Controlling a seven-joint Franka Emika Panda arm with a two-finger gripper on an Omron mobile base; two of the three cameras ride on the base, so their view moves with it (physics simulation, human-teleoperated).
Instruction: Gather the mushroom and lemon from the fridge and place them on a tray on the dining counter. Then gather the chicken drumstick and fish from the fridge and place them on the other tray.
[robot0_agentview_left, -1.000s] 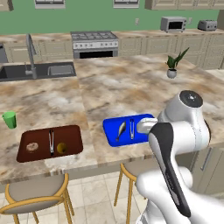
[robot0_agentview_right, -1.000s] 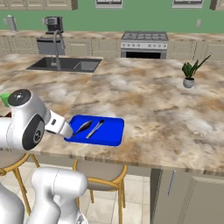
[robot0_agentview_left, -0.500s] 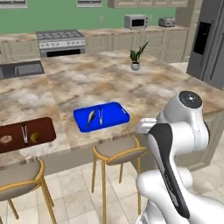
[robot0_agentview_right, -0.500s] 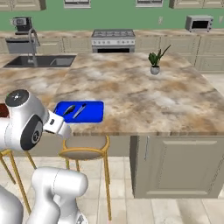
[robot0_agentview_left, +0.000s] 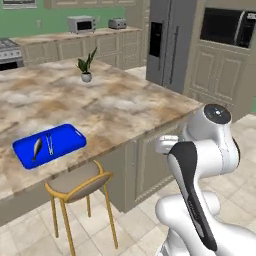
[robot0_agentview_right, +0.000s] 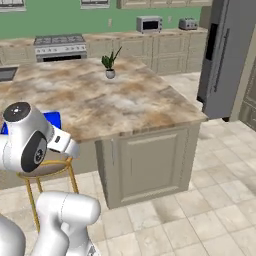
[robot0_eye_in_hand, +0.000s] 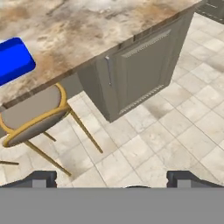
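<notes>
The blue tray (robot0_agentview_left: 49, 145) lies near the front edge of the dining counter (robot0_agentview_left: 115, 107). One small piece of food rests on it: an oval grey one (robot0_agentview_left: 37, 148), beside a slim pale pair of tongs. The food is the fish, not the drumstick. A corner of the tray (robot0_eye_in_hand: 13, 61) shows at the upper left of the hand view, and its edge (robot0_agentview_right: 52, 119) peeks from behind my arm. The grey fridge (robot0_agentview_left: 167, 45) stands shut at the back right (robot0_agentview_right: 227, 55). My gripper (robot0_eye_in_hand: 116, 179) hangs open and empty over the tiled floor, off the counter's end.
A gold-framed stool (robot0_agentview_left: 75, 182) stands under the counter's edge below the tray (robot0_eye_in_hand: 30, 116). The island's cabinet end (robot0_eye_in_hand: 135, 74) is just ahead of the hand. A potted plant (robot0_agentview_left: 86, 65) sits far back on the counter. Tiled floor (robot0_agentview_right: 200, 200) stretches toward the fridge.
The whole picture has swung right as the base moved: the brown tray has left the views and the fridge has come in. The arm keeps its folded pose.
</notes>
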